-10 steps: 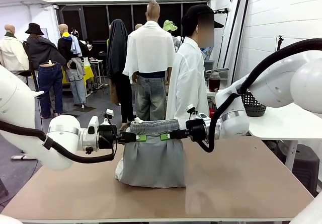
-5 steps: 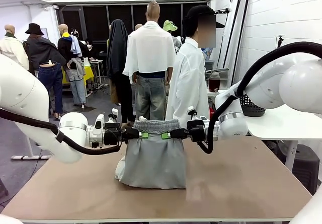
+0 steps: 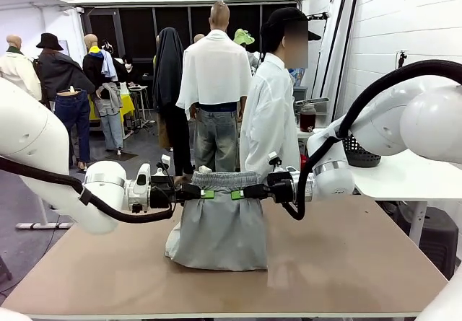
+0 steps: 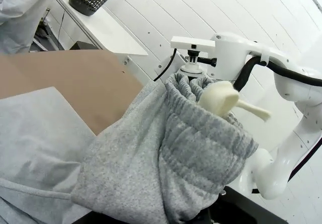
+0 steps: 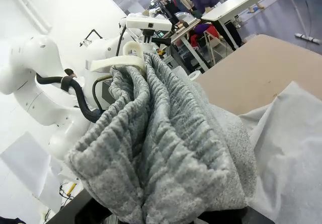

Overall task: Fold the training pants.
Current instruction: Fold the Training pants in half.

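Observation:
The light-grey training pants (image 3: pixel 219 227) hang by their gathered waistband above the brown table (image 3: pixel 346 263), their lower part bunched on the tabletop. My left gripper (image 3: pixel 204 194) is shut on the waistband's left end, my right gripper (image 3: pixel 237 195) on its right end, both level and pointing at each other. In the left wrist view the waistband (image 4: pixel 201 133) bulges up close, with a cream drawstring (image 4: pixel 221 99) sticking out. The same ribbed band (image 5: pixel 166 133) bulges near the lens in the right wrist view, the drawstring (image 5: pixel 118 60) showing behind it.
A person in a white shirt (image 3: pixel 268 119) stands at the table's far side, just behind the pants. A white side table (image 3: pixel 404 173) with a black basket (image 3: pixel 361 150) stands at the right.
My left gripper has moved a little inward toward the right one, narrowing the held waistband, during the first half second. Little has shifted since then.

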Robot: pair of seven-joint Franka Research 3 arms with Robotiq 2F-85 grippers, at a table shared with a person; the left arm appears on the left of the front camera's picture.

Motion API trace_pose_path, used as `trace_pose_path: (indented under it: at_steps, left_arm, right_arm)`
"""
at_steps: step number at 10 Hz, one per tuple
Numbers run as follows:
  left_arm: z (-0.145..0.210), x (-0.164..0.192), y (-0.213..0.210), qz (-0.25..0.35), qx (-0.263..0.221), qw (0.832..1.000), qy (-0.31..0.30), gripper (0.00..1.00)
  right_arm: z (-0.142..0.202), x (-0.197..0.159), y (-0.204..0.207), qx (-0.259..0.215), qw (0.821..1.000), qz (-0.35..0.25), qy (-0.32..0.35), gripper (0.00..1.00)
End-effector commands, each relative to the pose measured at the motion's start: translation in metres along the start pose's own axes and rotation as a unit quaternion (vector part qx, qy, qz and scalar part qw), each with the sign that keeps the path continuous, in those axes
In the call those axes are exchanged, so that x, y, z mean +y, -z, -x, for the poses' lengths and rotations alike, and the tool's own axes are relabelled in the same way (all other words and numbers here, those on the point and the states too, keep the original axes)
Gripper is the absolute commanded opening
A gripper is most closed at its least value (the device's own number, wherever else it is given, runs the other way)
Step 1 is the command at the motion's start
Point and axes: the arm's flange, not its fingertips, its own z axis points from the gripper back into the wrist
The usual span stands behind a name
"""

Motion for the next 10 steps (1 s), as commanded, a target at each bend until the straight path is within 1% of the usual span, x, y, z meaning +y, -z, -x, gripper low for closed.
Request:
trace_pose_path:
  at_steps: [1, 3, 5, 7, 10]
  left_arm:
    - [-0.005, 0.005, -0.002, -0.027, -0.010, 0.999, -0.020, 0.00]
    - [-0.004, 0.027, -0.006, -0.059, -0.012, 0.996, -0.071, 0.00]
    - [-0.002, 0.051, -0.009, -0.083, -0.010, 0.989, -0.126, 0.00]
    - [0.001, 0.072, -0.007, -0.079, -0.014, 0.986, -0.145, 0.00]
    - [0.011, 0.093, -0.008, -0.082, -0.011, 0.982, -0.172, 0.00]
  right_arm:
    - [0.004, -0.014, 0.005, -0.009, 0.999, -0.005, 0.031, 0.00]
    - [0.022, -0.041, 0.012, -0.007, 0.997, -0.006, 0.078, 0.00]
    - [0.032, -0.055, 0.010, -0.007, 0.994, 0.008, 0.107, 0.00]
    - [0.036, -0.062, 0.005, -0.008, 0.992, 0.025, 0.120, 0.00]
    - [0.039, -0.071, 0.000, -0.010, 0.989, 0.048, 0.138, 0.00]
